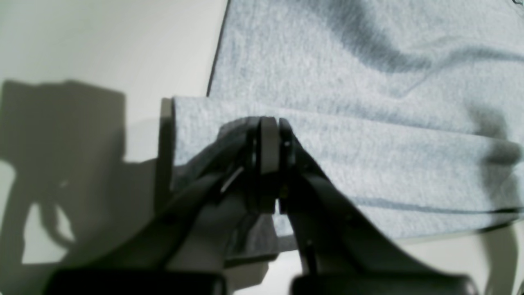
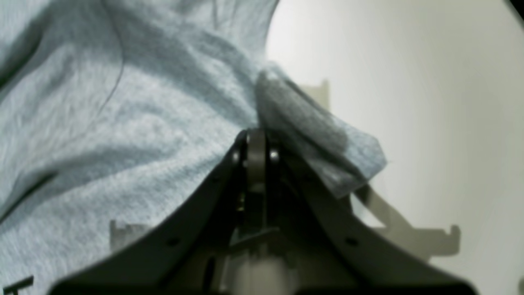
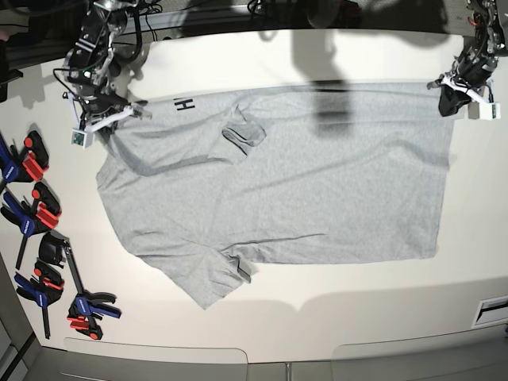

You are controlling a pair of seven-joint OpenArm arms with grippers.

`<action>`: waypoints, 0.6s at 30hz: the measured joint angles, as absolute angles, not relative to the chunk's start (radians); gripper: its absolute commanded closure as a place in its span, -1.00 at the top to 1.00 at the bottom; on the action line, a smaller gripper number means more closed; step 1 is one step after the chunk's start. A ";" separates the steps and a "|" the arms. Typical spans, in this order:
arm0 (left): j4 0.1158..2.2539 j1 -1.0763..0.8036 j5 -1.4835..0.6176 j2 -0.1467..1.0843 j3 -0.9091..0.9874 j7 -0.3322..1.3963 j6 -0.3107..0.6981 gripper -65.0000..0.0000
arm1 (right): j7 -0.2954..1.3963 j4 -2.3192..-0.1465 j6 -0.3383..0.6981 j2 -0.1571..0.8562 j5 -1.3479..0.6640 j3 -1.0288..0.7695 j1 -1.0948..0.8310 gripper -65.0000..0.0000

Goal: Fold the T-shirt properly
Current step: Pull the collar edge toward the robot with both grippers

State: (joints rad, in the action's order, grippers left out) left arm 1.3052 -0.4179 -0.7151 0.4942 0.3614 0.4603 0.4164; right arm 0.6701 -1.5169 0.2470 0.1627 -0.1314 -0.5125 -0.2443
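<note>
Cloth of the T-shirt (image 3: 302,190) lies spread on the counter (image 3: 317,309), its long axis running from the right pincer (image 2: 257,141), clamped on a bunched corner at the shoulder end, across to the left pincer (image 1: 270,135), clamped on a folded hem corner. Both grips sit on one long edge, so the whole body stretches away to one side, and I judge the fold must carry that edge over toward the free far edge.

clamps beside a white table

a row of blue, red and black bar clamps (image 3: 44,262) lies along one edge of the pale table (image 3: 317,309); dark cables (image 3: 262,9) run along the far edge.
</note>
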 measured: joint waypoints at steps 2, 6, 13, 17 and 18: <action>1.306 -0.421 -0.719 0.493 0.368 0.460 0.417 -1.00 | 0.680 -1.516 0.245 0.166 -0.124 -0.513 -0.251 -1.00; 1.307 -0.456 -0.728 0.493 0.410 0.475 0.458 -1.00 | 0.691 -1.561 0.265 0.164 -0.132 -0.513 -0.305 -1.00; 1.307 -0.522 -0.787 0.493 0.479 0.506 0.477 -1.00 | 0.738 -1.668 0.269 0.163 -0.214 -0.512 -0.437 -1.00; 1.307 -0.556 -0.793 0.494 0.501 0.504 0.480 -1.00 | 0.755 -1.711 0.270 0.163 -0.266 -0.512 -0.508 -1.00; 1.307 -0.566 -0.794 0.495 0.502 0.497 0.480 -1.00 | 0.756 -1.720 0.270 0.163 -0.267 -0.512 -0.524 -1.00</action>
State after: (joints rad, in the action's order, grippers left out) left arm 1.3067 -0.5655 -0.7944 0.4946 0.5022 0.4969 0.4801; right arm 0.7555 -1.7203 0.2703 0.1631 -0.2672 -0.5117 -0.5243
